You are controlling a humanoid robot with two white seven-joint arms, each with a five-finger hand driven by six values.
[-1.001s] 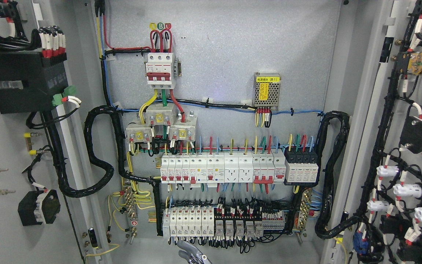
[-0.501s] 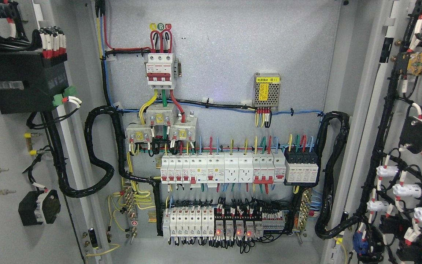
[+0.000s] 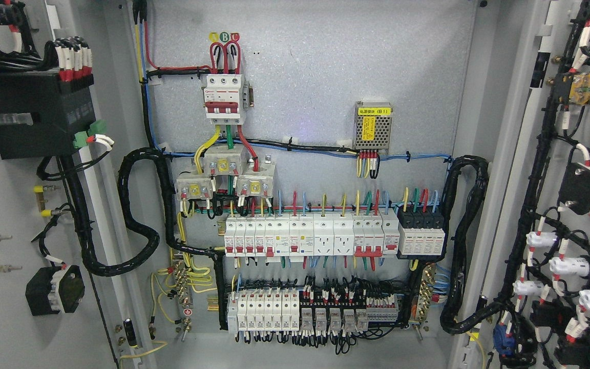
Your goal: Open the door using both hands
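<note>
Hand gone from bottom edge; left door (image 3: 3, 205), right door (image 3: 571, 205) swung open.

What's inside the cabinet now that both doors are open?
Main breaker, power supply, two breaker rows and relays on the backplate. Wiring around the components is visible.

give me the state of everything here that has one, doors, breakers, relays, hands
left door: swung fully open, inner side showing
right door: swung fully open, inner side showing
main breaker: mounted, wired; lever position unclear
relay row: no lights showing
robot hands: neither in view
</note>
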